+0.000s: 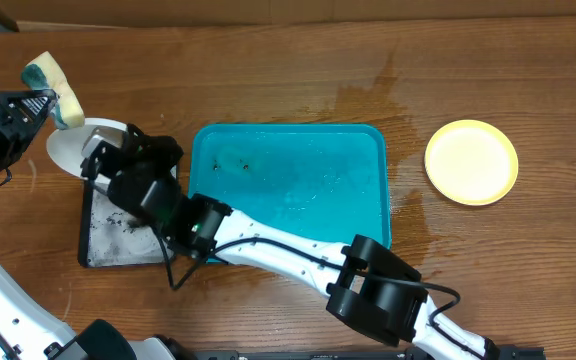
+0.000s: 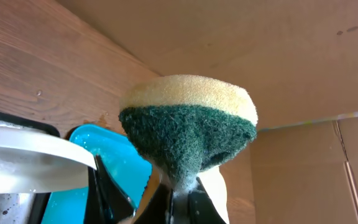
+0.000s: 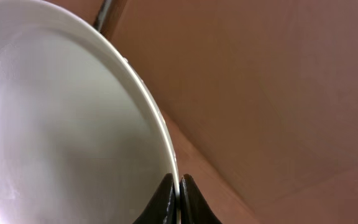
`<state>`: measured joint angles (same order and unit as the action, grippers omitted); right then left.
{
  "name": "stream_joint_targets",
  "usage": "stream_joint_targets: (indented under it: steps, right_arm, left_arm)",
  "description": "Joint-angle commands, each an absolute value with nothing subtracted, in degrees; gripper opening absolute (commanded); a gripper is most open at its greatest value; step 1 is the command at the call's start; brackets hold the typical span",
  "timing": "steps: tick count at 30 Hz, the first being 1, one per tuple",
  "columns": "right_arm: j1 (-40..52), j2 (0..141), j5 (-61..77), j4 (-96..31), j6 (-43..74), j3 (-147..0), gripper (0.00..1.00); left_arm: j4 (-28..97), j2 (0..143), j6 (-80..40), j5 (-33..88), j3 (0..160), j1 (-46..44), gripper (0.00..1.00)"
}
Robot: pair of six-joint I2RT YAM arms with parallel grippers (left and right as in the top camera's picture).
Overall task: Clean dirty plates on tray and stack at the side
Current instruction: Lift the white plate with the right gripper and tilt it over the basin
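Observation:
My right gripper (image 1: pixel 98 158) is shut on the rim of a white plate (image 1: pixel 76 140) and holds it tilted above the black tray's far end. The right wrist view shows its fingers (image 3: pixel 179 190) pinching the plate's edge (image 3: pixel 61 124). My left gripper (image 1: pixel 38 100) is shut on a yellow and green sponge (image 1: pixel 53 88), just left of and above that plate. In the left wrist view the sponge (image 2: pixel 188 124) sits above the jaws (image 2: pixel 182 196), with the plate (image 2: pixel 23 158) at lower left. The turquoise tray (image 1: pixel 298 190) holds no plate. A pale yellow plate (image 1: pixel 471 162) lies at the far right. A second white plate is not in view.
A black tray (image 1: pixel 118 240) with wet specks lies left of the turquoise tray, under my right arm. A wet patch (image 1: pixel 378 95) darkens the wood behind and right of the turquoise tray. A cardboard wall (image 1: pixel 288 10) runs along the table's far edge.

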<state>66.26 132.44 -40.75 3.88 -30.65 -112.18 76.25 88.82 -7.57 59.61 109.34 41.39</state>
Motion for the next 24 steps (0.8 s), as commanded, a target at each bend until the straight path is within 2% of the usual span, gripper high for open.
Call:
stream_joint_targets:
  steps: [1, 5, 11, 15, 20, 24]
  right_arm:
    - [67.05, 131.94, -44.99, 5.37, -33.89, -113.65, 0.04]
    - [67.02, 131.94, -43.68, 5.50, -32.40, -113.65, 0.04]
    - [65.04, 131.92, -35.86, -5.34, -12.69, -113.65, 0.04]
    - [61.95, 131.52, -23.55, -13.30, 1.17, -113.65, 0.04]
    - [54.65, 127.74, 0.93, -17.91, 18.90, -113.67, 0.04]
    - [48.29, 126.04, 11.57, -24.27, 26.22, -113.67, 0.04]
  left_arm:
    - [76.05, 87.20, -8.16, 61.08, 110.80, 41.76, 0.04]
    - [76.05, 87.20, -8.14, 61.08, 110.80, 41.76, 0.04]
    - [76.03, 87.20, -8.14, 60.82, 110.80, 41.76, 0.04]
    - [75.81, 87.20, -8.16, 58.96, 110.80, 41.71, 0.04]
    - [75.77, 87.20, -8.16, 56.36, 110.78, 41.60, 0.04]
    - [75.09, 87.22, -8.16, 56.31, 110.78, 41.60, 0.04]
